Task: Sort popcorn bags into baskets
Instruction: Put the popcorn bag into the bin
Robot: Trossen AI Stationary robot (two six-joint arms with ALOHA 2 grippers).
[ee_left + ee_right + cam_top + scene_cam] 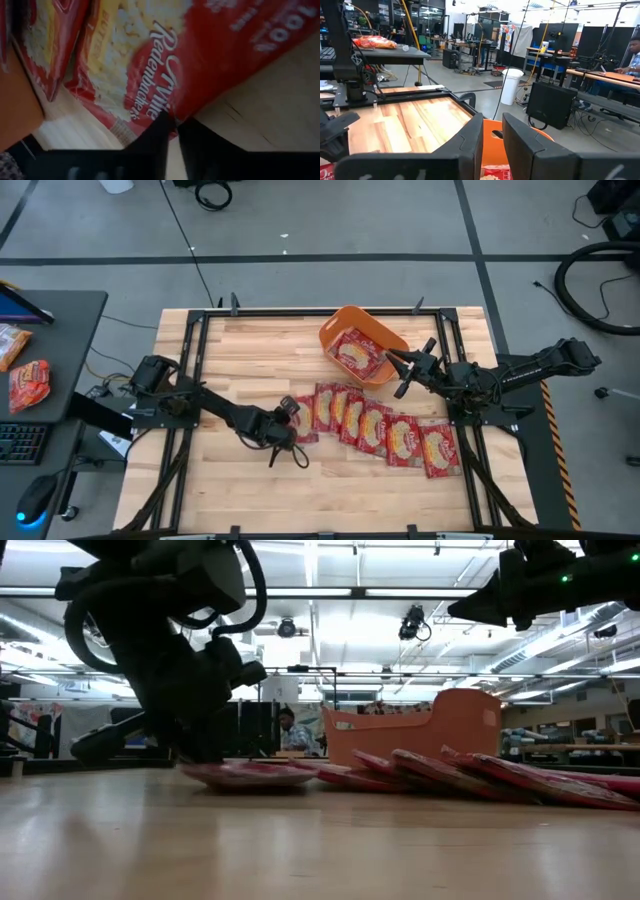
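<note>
Several glossy red popcorn bags (385, 430) lie in an overlapping row across the middle of the table, each leaning on its neighbour. The orange tub (362, 345) stands at the far middle with overlapping bags (355, 352) inside. My left gripper (285, 430) is down at the row's left end, shut on the leftmost bag (250, 775). My right gripper (403, 370) hovers open in the air beside the tub's right rim (492, 131), touching nothing. My left gripper pinches the leftmost popcorn bag by its edge (172, 112) between the two fingertips (160, 127). The fingers come down at it slanting from the table's left. The bag lies flat on the table (235, 778), its other side against the following bag.
Black frame rails (195, 370) run along the table's left and right sides. A dark side table (60, 370) at the left holds two more packets (30, 380) and a keyboard. Bare wood lies near and to the far left. A person (290, 730) sits in the room behind.
</note>
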